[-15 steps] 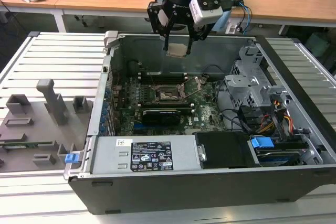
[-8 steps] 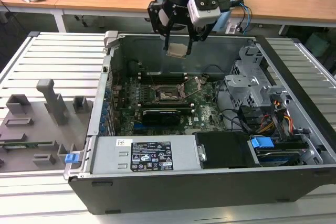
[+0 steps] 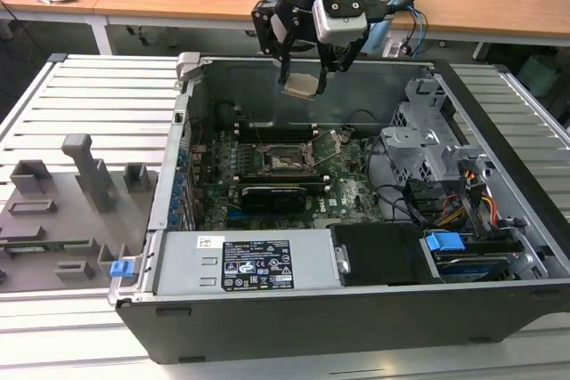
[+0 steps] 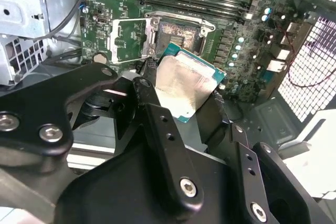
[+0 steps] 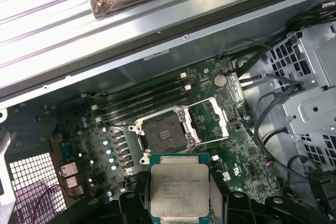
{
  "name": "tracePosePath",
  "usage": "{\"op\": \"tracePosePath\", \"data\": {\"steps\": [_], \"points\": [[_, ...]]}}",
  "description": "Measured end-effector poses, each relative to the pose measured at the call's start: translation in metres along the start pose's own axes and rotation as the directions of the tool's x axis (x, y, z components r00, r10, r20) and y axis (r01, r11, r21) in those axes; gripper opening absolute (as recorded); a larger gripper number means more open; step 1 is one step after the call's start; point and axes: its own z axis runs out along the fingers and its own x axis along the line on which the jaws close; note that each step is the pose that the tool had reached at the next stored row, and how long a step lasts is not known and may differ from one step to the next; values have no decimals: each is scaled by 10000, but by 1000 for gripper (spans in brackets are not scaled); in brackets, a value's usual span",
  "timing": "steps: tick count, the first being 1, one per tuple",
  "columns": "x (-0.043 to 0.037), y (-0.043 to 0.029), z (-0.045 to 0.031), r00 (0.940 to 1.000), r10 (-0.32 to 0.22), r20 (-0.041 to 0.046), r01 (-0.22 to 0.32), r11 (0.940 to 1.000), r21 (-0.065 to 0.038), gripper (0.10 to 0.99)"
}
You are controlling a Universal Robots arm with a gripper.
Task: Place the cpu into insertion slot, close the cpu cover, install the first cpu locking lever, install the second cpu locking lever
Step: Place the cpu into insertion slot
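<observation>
Currently tool (image 3: 303, 76) clamped on cpu (image 3: 300, 87) over case (image 3: 294, 318); insertion slot (image 3: 287, 159) uncovered; slatted table (image 3: 98, 95) beneath, desks (image 3: 178, 2) behind.

light: bright, even | glare: cpu (image 4: 184, 85) face washed pale | shadow: case (image 3: 294, 318) interior dimmer

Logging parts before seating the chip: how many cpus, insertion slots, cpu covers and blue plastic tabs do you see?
cpu: 1
insertion slot: 1
cpu cover: 1
blue plastic tab: 2
Total: 5
</observation>
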Motion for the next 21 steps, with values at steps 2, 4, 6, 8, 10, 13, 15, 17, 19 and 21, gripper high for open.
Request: {"op": "tracePosePath", "data": {"steps": [2, 4, 6, 8, 10, 13, 15, 17, 19, 21], "points": [[0, 0, 1, 9999, 142, 13, -142, 9999, -4, 541], [0, 0, 3, 9993, 360, 32, -360, 9994, -9, 541], [0, 0, 6, 9987, 510, 46, -510, 9987, -12, 541], [0, -1, 14, 9972, 745, 67, -745, 9972, -16, 541], [-1, -2, 22, 9961, 879, 80, -879, 9961, -19, 541], [-1, -3, 35, 9923, 1231, 123, -1231, 9924, -3, 541], [-1, -4, 41, 9868, 1609, 159, -1609, 9870, -10, 541], [-1, -4, 45, 9815, 1905, 186, -1905, 9817, -18, 541], [-1, -4, 50, 9748, 2222, 214, -2222, 9750, -28, 541], [-1, -5, 53, 9681, 2496, 238, -2496, 9683, -39, 541]]}}
